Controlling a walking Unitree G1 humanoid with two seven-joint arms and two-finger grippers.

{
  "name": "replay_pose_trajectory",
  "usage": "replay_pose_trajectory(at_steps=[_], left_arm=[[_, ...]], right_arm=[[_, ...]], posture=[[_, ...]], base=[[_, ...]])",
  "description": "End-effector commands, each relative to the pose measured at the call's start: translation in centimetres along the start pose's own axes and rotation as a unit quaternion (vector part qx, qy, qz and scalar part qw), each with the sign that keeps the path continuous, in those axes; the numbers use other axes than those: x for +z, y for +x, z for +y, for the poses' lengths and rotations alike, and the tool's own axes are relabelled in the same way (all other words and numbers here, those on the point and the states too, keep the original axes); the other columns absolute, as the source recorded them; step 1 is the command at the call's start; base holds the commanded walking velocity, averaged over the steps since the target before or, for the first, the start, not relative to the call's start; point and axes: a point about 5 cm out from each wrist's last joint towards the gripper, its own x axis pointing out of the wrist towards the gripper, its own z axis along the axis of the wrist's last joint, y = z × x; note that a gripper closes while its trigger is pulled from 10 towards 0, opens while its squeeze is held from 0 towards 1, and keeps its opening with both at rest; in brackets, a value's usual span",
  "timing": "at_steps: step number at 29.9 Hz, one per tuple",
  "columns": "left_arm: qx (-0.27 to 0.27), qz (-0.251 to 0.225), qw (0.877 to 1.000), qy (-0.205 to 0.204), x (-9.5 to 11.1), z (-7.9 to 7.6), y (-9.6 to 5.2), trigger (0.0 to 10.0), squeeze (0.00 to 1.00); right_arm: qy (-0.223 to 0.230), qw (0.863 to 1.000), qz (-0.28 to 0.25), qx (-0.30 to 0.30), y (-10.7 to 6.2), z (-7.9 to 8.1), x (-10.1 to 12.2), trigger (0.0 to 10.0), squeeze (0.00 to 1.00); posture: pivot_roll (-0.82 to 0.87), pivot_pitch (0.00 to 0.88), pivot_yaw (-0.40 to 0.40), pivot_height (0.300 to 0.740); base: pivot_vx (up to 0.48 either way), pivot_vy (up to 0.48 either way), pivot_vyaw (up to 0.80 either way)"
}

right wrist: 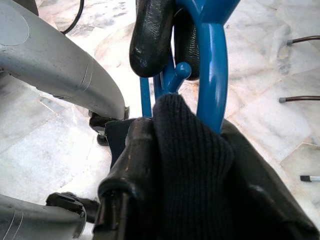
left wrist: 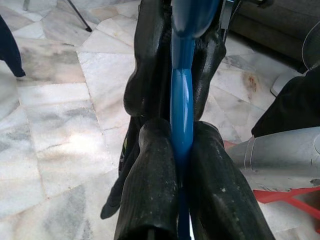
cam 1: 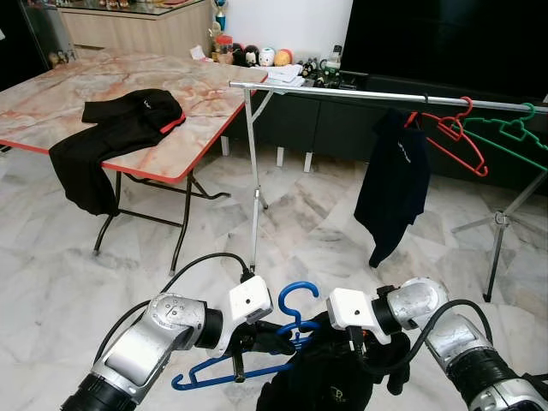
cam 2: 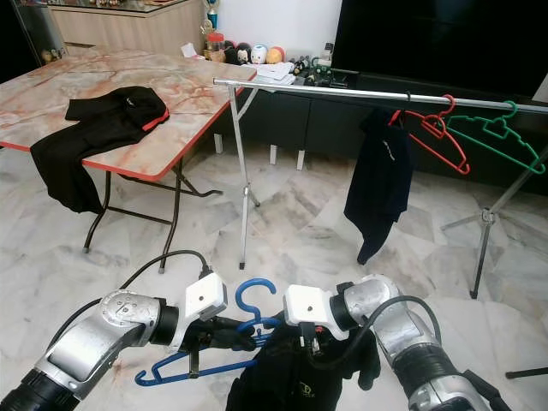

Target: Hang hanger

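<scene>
blue hanger low and near, black garment draped on it, long axis left-right, hook up | left gripper pinched on hanger bar | right gripper clamped on garment collar | rail far, above, slightly right

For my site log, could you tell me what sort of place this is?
Probably a home living room: marble-tiled floor, a folding table with clothing on it, a drying rack with hangers, and a large dark screen above a low cabinet.
</scene>
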Motion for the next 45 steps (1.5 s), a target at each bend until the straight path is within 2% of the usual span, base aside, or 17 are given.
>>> replay_pose_trajectory(at_steps=[1, 8, 16, 17, 18, 19, 26, 28, 35, 36, 37, 39, 42, 44, 45], left_arm=[[-0.003, -0.025, 0.999, 0.041, 2.1, 0.2, 0.0, 10.0, 0.00], [0.052, -0.020, 0.997, 0.044, 1.9, 1.3, 0.2, 10.0, 0.00], [0.066, -0.024, 0.996, 0.051, 2.0, 1.6, 0.3, 10.0, 0.00], [0.067, -0.028, 0.996, 0.049, 2.0, 1.6, 0.4, 10.0, 0.29], [0.066, -0.030, 0.996, 0.052, 2.1, 1.6, 0.4, 10.0, 0.91], [0.065, -0.031, 0.996, 0.054, 2.1, 1.6, 0.4, 10.0, 1.00], [0.043, -0.027, 0.998, 0.042, 1.8, 1.2, -0.3, 10.0, 1.00], [0.035, -0.018, 0.998, 0.042, 1.6, 1.0, -1.0, 10.0, 1.00], [0.033, -0.003, 0.999, 0.040, 1.3, 1.1, -2.4, 10.0, 1.00], [0.039, -0.001, 0.999, 0.038, 1.2, 1.2, -2.8, 10.0, 1.00], [0.062, 0.005, 0.997, 0.034, 0.9, 1.4, -3.6, 10.0, 1.00], [0.097, 0.007, 0.995, 0.026, 0.4, 1.7, -4.2, 10.0, 1.00], [0.150, -0.001, 0.989, -0.002, -0.8, 1.9, -5.1, 10.0, 1.00], [0.159, -0.001, 0.987, -0.009, -1.1, 1.9, -5.2, 10.0, 1.00], [0.178, 0.007, 0.984, -0.027, -2.3, 1.5, -5.5, 10.0, 1.00]], right_arm=[[0.003, 1.000, -0.006, 0.006, 0.0, 0.0, 0.1, 0.0, 0.00], [0.008, 1.000, -0.012, 0.021, 0.6, 0.4, 0.1, 0.0, 0.00], [0.009, 1.000, -0.010, 0.022, 0.8, 0.3, 0.2, 0.0, 0.00], [0.009, 1.000, -0.010, 0.023, 0.8, 0.3, 0.2, 0.0, 0.00], [0.009, 1.000, -0.009, 0.022, 0.8, 0.3, 0.1, 0.0, 0.00], [0.010, 1.000, -0.009, 0.022, 0.8, 0.3, 0.1, 0.0, 0.00], [0.022, 0.999, 0.037, 0.012, 1.0, 0.8, -1.5, 0.0, 0.00], [0.024, 0.998, 0.065, 0.009, 0.9, 1.0, -2.4, 0.0, 0.00], [0.031, 0.996, 0.085, 0.002, 0.8, 1.2, -3.2, 0.0, 0.00], [0.033, 0.996, 0.086, -0.009, 0.7, 1.1, -3.3, 0.0, 0.00], [0.038, 0.993, 0.100, -0.045, 0.4, 0.6, -3.6, 0.0, 0.00], [0.042, 0.987, 0.126, -0.095, -0.2, -0.1, -4.0, 0.0, 0.00], [0.068, 0.974, 0.119, -0.181, -1.2, -1.5, -3.9, 0.0, 0.00], [0.075, 0.971, 0.116, -0.196, -1.4, -1.7, -3.9, 0.0, 0.00], [0.091, 0.960, 0.116, -0.240, -2.1, -2.4, -3.8, 0.0, 0.00]], posture=[[0.10, 0.049, -0.034, 0.740], [0.11, 0.052, -0.034, 0.740], [0.11, 0.050, -0.034, 0.740], [0.11, 0.050, -0.034, 0.740], [0.11, 0.049, -0.035, 0.740], [0.11, 0.049, -0.035, 0.740], [0.11, 0.052, -0.036, 0.740], [0.11, 0.054, -0.037, 0.740], [0.11, 0.057, -0.038, 0.740], [0.11, 0.057, -0.038, 0.740], [0.11, 0.056, -0.035, 0.740], [0.11, 0.056, -0.035, 0.740], [0.11, 0.065, -0.037, 0.740], [0.11, 0.065, -0.037, 0.740], [0.11, 0.067, -0.034, 0.740]], base=[[0.000, 0.000, 0.00], [0.000, 0.000, 0.00], [0.000, 0.000, 0.00], [0.000, 0.000, 0.00], [0.000, 0.000, 0.00], [0.000, 0.000, 0.00], [0.000, 0.000, 0.00], [0.000, 0.000, 0.00], [0.000, 0.000, 0.00], [0.000, 0.000, 0.00], [0.000, 0.000, 0.00], [0.000, 0.000, 0.00], [0.000, 0.000, 0.00], [0.000, 0.000, 0.00], [0.000, 0.000, 0.00]])
